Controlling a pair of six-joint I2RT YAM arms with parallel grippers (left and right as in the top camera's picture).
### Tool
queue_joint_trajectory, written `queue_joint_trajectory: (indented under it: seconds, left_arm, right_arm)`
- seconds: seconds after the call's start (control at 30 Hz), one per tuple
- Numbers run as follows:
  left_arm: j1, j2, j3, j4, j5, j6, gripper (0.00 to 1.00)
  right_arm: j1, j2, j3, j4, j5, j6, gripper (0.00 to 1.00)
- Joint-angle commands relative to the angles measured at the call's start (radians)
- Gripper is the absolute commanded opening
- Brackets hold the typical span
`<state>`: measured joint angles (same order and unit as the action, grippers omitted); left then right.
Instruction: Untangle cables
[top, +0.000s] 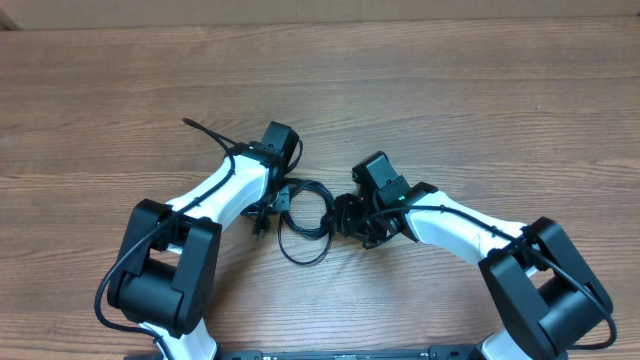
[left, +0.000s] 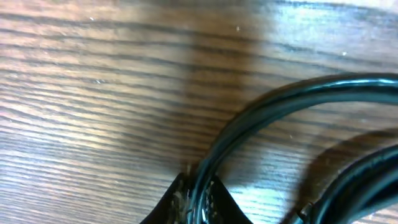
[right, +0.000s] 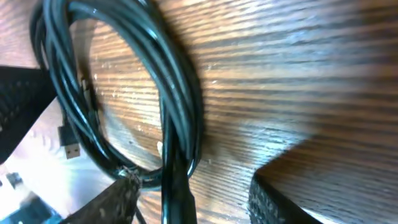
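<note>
Cables (top: 303, 215) seemed limp and light, best held near plugs (right: 72, 149); left claw (left: 196, 194) pinched one, right claw (right: 193, 190) gaped astride others.

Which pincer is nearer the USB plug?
Left. The left pincer is close beside the plug; the right pincer is across the cables from it.

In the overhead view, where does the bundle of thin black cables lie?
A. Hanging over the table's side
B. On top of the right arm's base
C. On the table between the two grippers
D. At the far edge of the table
C: the cables lie in loose loops on the table, between the left gripper and the right gripper.
</note>
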<state>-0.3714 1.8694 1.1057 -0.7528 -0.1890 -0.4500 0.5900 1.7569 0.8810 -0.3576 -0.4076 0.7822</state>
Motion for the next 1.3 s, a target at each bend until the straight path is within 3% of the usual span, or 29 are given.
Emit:
queue_joint_trajectory:
  seconds: [0.0, 0.1, 0.23, 0.5, 0.6, 1.27]
  left_arm:
    - [0.012, 0.060, -0.045, 0.021, -0.019, -0.003, 0.13]
    - [0.012, 0.060, -0.045, 0.021, -0.015, -0.003, 0.13]
    - [0.012, 0.060, -0.045, 0.022, 0.027, -0.003, 0.13]
    - [0.012, 0.060, -0.045, 0.022, 0.033, -0.003, 0.12]
    - [0.011, 0.060, -0.045, 0.022, 0.034, -0.003, 0.04]
    - [0.011, 0.060, -0.045, 0.029, 0.033, -0.003, 0.04]
  right_arm:
    - [0.000, 0.014, -0.013, -0.014, 0.040, -0.005, 0.72]
    - [0.000, 0.014, -0.013, -0.014, 0.040, -0.005, 0.86]
    - [0.000, 0.014, -0.013, -0.014, 0.040, -0.004, 0.92]
    - [0.000, 0.014, -0.013, -0.014, 0.040, -0.004, 0.93]
    - [0.000, 0.014, -0.013, -0.014, 0.040, -0.004, 0.94]
    - [0.000, 0.013, -0.013, -0.018, 0.017, -0.005, 0.92]
